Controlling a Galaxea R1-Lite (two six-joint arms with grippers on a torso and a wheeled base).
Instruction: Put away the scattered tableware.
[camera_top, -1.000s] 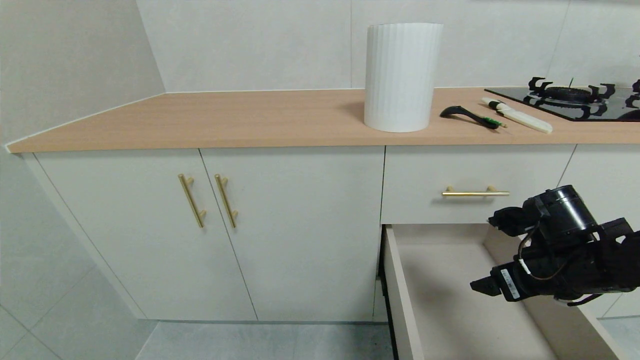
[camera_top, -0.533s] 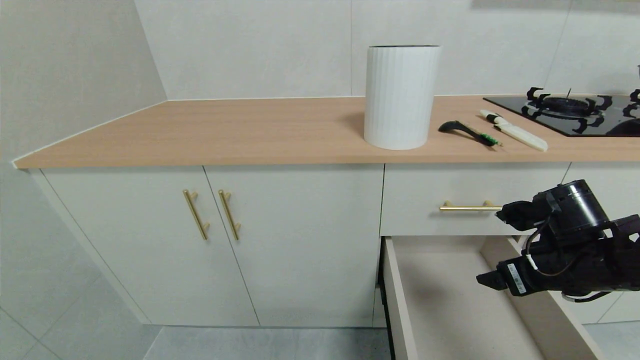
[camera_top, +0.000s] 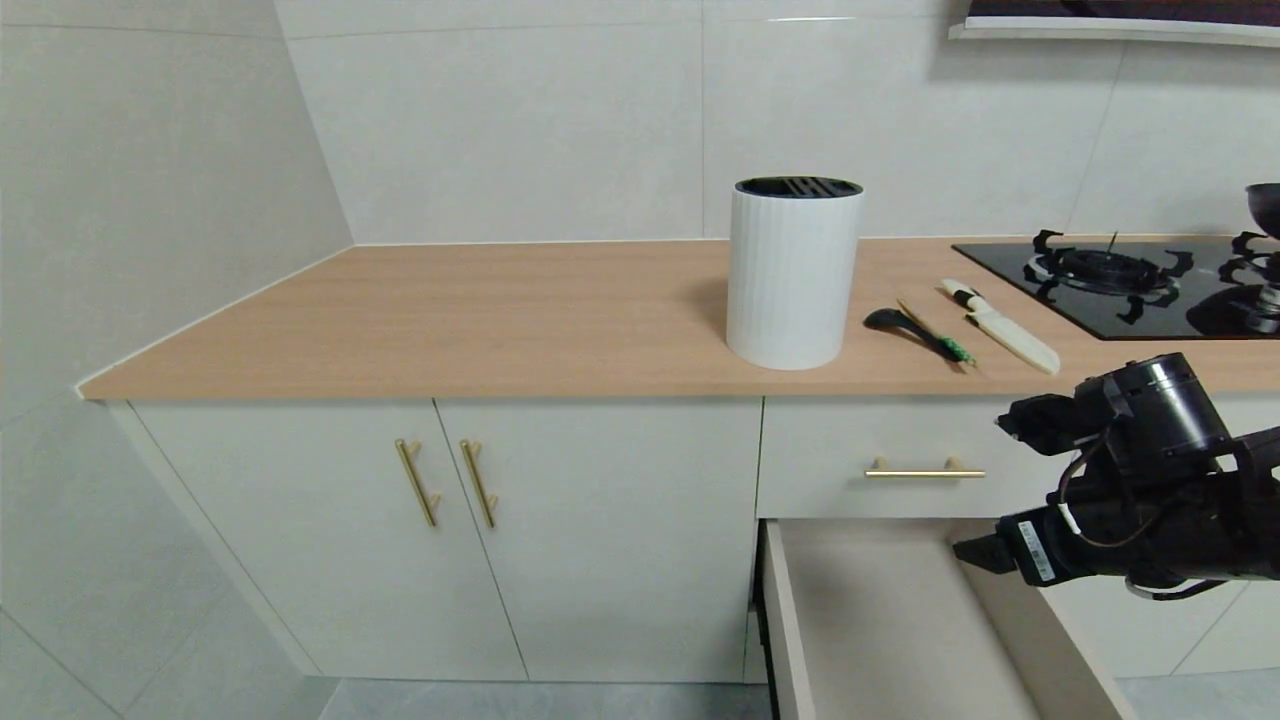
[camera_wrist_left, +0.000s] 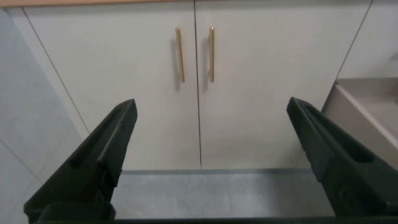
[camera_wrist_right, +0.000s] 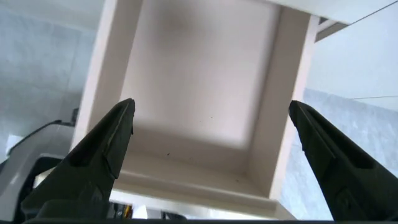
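My right gripper wide open, empty, above open drawer; left gripper likewise. Knife, black spoon on far counter: probably light, stiff, slick. I'd pinch across handles.

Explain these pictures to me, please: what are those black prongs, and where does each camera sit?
This is a two-armed robot in a kitchen. The wide picture comes from a camera on its head, looking down at a wooden countertop. On it stands a white ribbed cylindrical holder. Beside that lie a black spoon, a thin wooden stick with a green end and a cream-coloured knife. A black gas hob is set in farther right.

The other two pictures come from cameras on the wrists. The black prongs are the fingers of each arm's tool. The left tool, open and empty, faces pale cabinet doors with gold handles. The right tool, also open and empty, hangs above the open pale drawer.
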